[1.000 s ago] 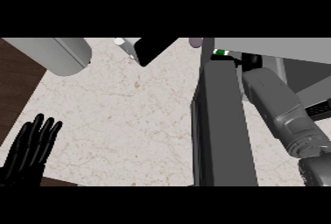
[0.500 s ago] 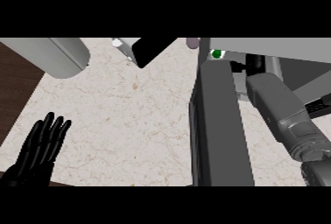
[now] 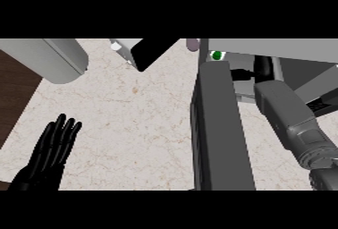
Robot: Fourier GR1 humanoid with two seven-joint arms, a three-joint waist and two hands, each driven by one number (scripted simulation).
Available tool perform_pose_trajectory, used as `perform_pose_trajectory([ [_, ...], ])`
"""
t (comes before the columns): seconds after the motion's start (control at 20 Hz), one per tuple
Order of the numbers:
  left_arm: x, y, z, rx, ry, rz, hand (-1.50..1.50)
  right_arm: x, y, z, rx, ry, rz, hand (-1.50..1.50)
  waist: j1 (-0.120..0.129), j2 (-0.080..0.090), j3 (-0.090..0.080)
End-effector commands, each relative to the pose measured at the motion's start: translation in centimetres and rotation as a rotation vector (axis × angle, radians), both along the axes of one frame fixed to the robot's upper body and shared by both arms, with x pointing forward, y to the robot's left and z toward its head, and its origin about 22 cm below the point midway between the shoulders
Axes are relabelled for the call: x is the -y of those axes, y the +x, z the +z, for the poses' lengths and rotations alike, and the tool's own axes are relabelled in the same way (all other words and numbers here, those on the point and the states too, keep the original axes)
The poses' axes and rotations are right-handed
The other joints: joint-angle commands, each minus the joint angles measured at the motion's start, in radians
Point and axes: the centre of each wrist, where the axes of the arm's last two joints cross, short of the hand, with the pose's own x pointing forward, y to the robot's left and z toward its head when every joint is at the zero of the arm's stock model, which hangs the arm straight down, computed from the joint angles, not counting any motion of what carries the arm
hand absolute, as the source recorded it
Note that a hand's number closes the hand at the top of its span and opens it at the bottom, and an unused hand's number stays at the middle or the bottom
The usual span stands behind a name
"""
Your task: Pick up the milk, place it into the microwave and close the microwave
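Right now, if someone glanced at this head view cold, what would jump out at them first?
Probably the open microwave door, a tall dark slab standing edge-on right of centre, with the right forearm reaching past it into the microwave, its black hand partly in view. Next, the black left hand, open with fingers straight, at the lower left over the pale counter. A small green spot shows by the door's top.
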Motion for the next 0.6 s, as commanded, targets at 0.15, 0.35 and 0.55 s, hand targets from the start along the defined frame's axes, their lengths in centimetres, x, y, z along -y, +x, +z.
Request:
perform_pose_trajectory([
  [0.15,0.9,0.4,0.0,0.0,-0.003,-0.014,-1.5,0.9,-1.3,-2.2,-0.01,0.059,0.015,-1.5,-0.021,-0.008,0.0],
  [0.35,0.7,0.5,-1.4,-0.034,0.007,-0.049,-1.5,0.7,-2.3,-4.1,0.003,0.079,0.057,-1.5,-0.038,-0.017,-0.002],
  [0.55,2.3,1.5,-0.9,-0.055,0.011,-0.081,-1.5,0.3,-3.3,-5.7,-0.029,0.167,0.157,-1.5,-0.069,-0.029,-0.002],
])
